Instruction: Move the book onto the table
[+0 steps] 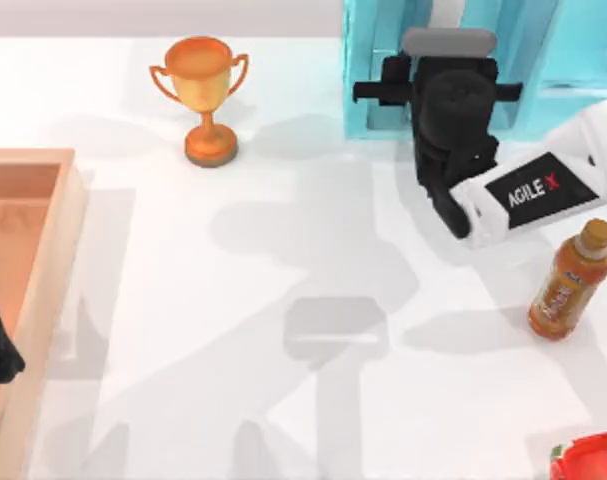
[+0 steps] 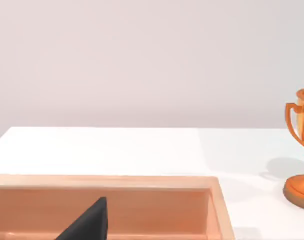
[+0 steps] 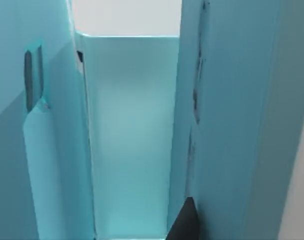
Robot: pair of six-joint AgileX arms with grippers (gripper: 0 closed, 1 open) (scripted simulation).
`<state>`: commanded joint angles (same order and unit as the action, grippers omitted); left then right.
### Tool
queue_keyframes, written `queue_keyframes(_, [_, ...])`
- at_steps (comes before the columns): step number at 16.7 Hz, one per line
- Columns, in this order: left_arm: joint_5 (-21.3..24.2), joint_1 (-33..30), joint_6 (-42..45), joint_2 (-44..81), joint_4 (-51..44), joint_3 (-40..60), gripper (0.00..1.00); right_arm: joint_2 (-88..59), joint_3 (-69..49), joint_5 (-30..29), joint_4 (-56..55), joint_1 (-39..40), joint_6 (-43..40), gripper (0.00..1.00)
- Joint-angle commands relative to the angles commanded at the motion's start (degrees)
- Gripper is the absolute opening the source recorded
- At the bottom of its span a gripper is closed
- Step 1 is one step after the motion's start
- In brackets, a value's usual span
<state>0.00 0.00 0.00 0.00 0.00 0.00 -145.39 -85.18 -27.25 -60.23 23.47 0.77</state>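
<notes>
book (image 3: 232,120) — stood upright in the shelf unit (image 1: 573,60) at the tabletop's far right edge, not yet on table (image 1: 283,250) | right gripper (image 1: 438,60) reached into shelf — jaw state unclear | left arm parked over tray (image 1: 43,250)

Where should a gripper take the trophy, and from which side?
Likely the trophy by its narrow stem, between cup and round base, approaching level from the near side: it stands upright and its handles jut out left and right.
</notes>
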Motion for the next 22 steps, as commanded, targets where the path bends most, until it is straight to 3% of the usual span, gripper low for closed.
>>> queue_keyframes(4, [0.0, 0.0, 0.0, 0.0, 0.0, 0.0, 1.0, 0.0, 0.0, 0.0, 0.0, 0.0, 0.0, 0.02])
queue_keyframes(5, [0.0, 0.0, 0.0, 0.0, 0.0, 0.0, 1.0, 0.0, 0.0, 0.0, 0.0, 0.0, 0.0, 0.0])
queue_keyframes(15, [0.0, 0.0, 0.0, 0.0, 0.0, 0.0, 1.0, 0.55, 0.43, -0.15, 0.27, 0.17, 0.09, 0.0])
queue_keyframes(22, [0.0, 0.0, 0.0, 0.0, 0.0, 0.0, 1.0, 13.97, 8.7, -3.13, 6.26, 3.73, 0.09, 0.0])
